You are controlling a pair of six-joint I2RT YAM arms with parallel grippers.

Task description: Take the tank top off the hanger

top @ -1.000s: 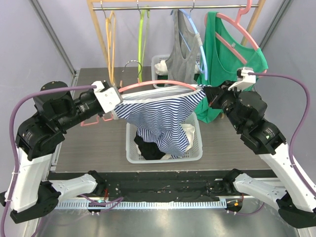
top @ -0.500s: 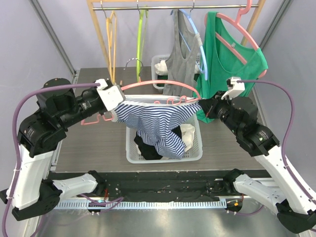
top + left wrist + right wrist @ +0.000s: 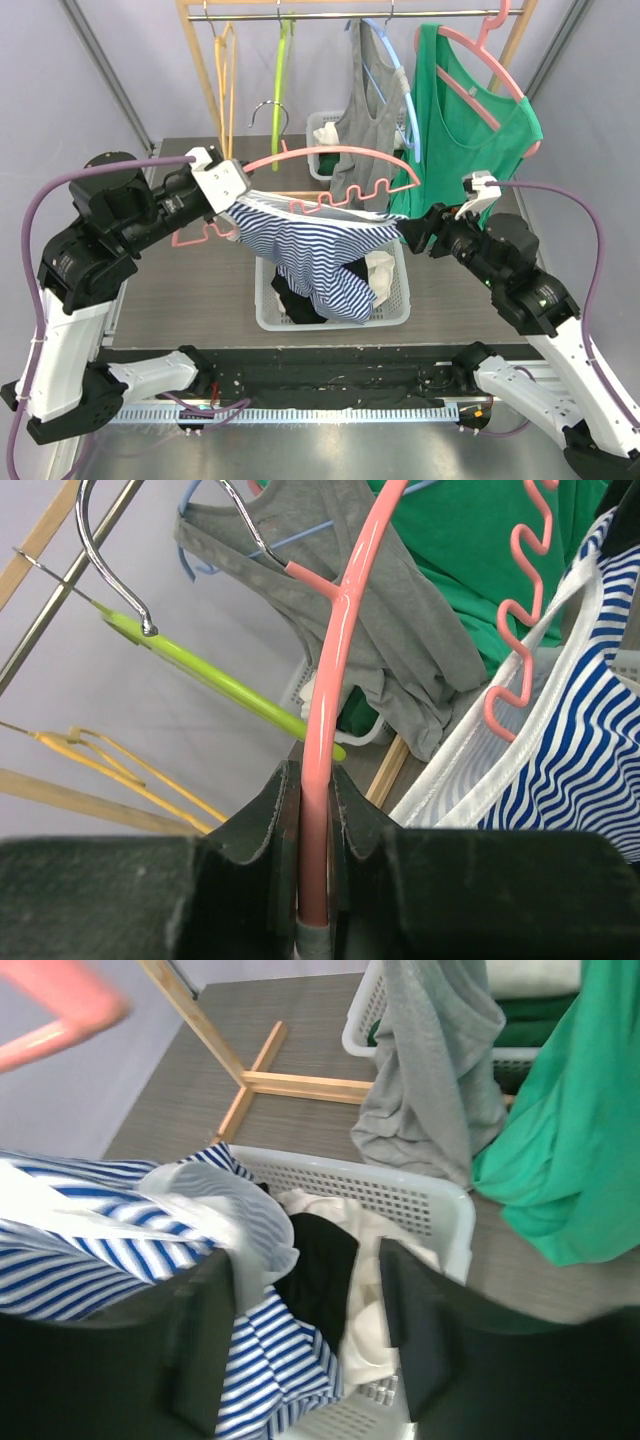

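My left gripper [image 3: 315, 785] is clamped tight on the pink hanger [image 3: 330, 153] near its neck, holding it up and to the left above the near basket [image 3: 392, 300]. My right gripper [image 3: 305, 1280] stands with its jaws apart over the basket's right side. It grips nothing, though the striped tank top [image 3: 310, 240] lies against one finger. The top sags in a band from the hanger's left end across to my right gripper, its bulk hanging down into the basket, and the hanger's right end and wavy lower bar look bare. The left strap is my worry: it seems not yet free. If I lift or swing the hanger away, the strap could catch on the wavy notches and drag the whole top out of the basket. With my right jaws open, the cloth could also slide off to the basket's right and spill over the rim. I count three tank tops: the striped one, a grey one [image 3: 365, 120] and a green one [image 3: 470, 110], both hung beyond the basket. There are four hangers on the rail [image 3: 330, 15] and one in my grip. There are two white baskets, the second one [image 3: 322, 128] just behind the first, and two arms.
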